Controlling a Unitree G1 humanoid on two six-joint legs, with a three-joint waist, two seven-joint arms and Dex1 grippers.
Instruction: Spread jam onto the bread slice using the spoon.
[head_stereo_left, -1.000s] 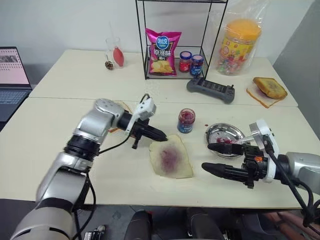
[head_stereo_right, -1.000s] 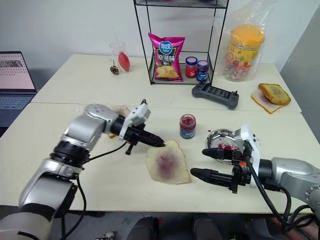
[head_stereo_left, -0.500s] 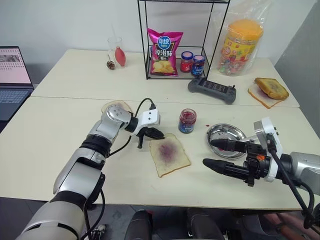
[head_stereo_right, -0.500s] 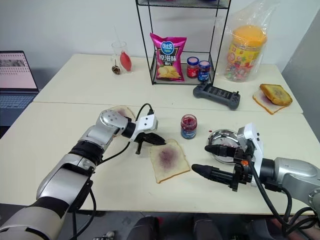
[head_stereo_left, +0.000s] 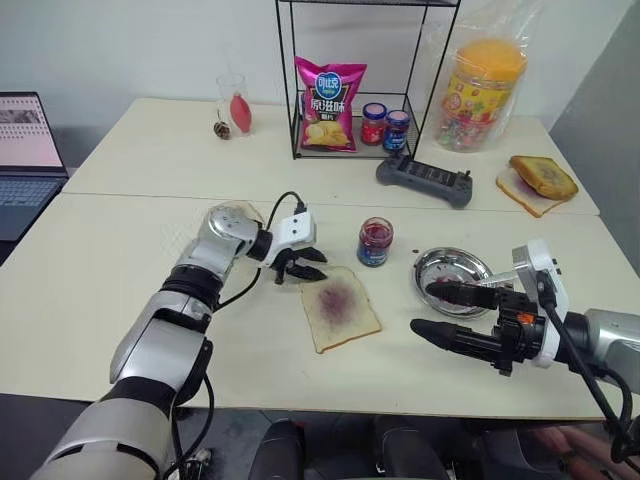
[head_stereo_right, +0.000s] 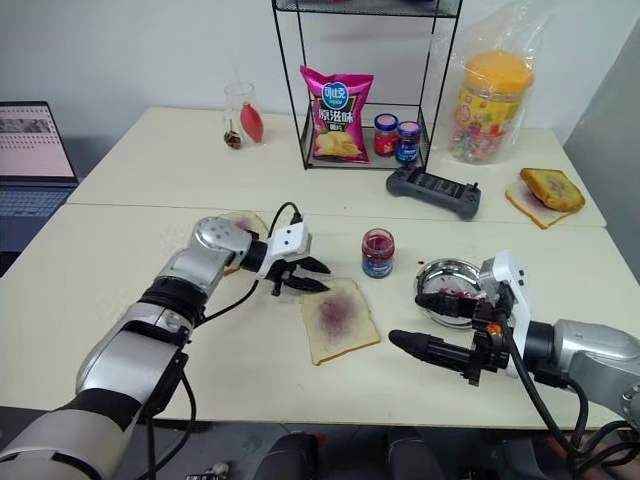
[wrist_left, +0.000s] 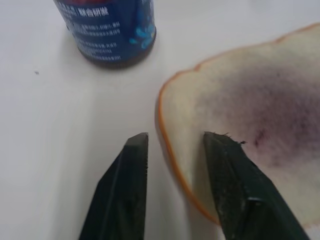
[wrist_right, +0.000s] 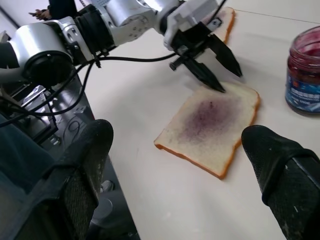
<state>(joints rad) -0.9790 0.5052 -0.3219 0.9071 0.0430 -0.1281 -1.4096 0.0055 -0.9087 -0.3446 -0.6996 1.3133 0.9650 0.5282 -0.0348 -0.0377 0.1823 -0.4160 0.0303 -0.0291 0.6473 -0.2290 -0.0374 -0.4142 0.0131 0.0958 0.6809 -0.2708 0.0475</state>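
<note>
Low over the worktop (head_stereo_left: 120, 260), the left claw (head_stereo_left: 303, 267) is angled down with parted fingers straddling the bread slice's (head_stereo_left: 340, 308) far left corner. Rightward, the right claw (head_stereo_left: 440, 312) is held level, spread wide and empty, beside the steel plate (head_stereo_left: 452, 268).

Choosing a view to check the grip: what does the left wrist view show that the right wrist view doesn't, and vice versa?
Left wrist view: the left gripper close, open, tips straddling one edge of the bread slice. Right wrist view: the whole slice, the left arm, the right gripper open. Both: the slice, its jam smear, the jam jar.
</note>
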